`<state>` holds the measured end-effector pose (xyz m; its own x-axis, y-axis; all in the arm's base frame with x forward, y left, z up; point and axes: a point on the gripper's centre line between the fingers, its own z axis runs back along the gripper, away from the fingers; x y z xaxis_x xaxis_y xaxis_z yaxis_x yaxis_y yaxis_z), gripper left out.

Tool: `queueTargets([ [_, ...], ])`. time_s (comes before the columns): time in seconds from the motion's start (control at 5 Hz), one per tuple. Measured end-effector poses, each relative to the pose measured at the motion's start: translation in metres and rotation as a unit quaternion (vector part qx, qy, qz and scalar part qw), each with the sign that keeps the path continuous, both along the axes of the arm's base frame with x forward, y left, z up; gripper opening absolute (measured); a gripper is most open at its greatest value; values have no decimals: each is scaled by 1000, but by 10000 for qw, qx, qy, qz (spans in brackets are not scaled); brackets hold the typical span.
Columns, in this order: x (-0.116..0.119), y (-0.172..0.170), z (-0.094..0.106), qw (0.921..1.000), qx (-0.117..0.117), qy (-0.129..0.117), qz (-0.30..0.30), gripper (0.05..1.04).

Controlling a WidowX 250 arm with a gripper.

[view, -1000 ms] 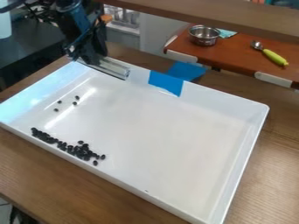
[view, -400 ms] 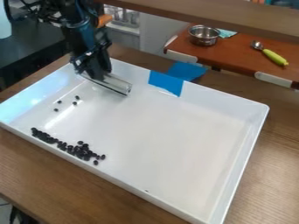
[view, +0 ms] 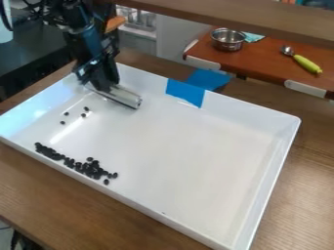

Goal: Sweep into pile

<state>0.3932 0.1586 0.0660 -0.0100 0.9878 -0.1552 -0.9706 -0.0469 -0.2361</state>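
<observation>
Fingers of the gripper (view: 103, 86) look clamped on a shiny sweeping blade (view: 124, 97), whose long edge slants across the far left part of the white tray (view: 196, 161). The tray is the biggest thing here and has not shifted. What has changed is the arm (view: 85, 39): a second ago it had the blade up by the far rim, then brought it forward over the tray floor, and since then a little to the left, nearer the loose beans. Whether the blade touches the floor, I cannot tell.

The main pile (view: 91, 167) lies where it lay, a dark, stretched-out band along the near left wall, thicker at its right end. Four stray beans (view: 83, 115) sit apart from it, between blade and pile, and none of them has moved, so the change so far seems to be setup rather than sweeping. The next stroke probably calls for a low, even pull toward the near wall, with the blade behind all four. Held too high, it could ride over them; too far right, it could miss the leftmost
</observation>
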Motion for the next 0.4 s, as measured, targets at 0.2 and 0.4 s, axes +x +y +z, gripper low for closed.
queueTargets([
  [0.2,-13,5,-13,9999,-59,114,108,338],
  [0.4,-19,3,-15,9996,-91,203,182,338],
])
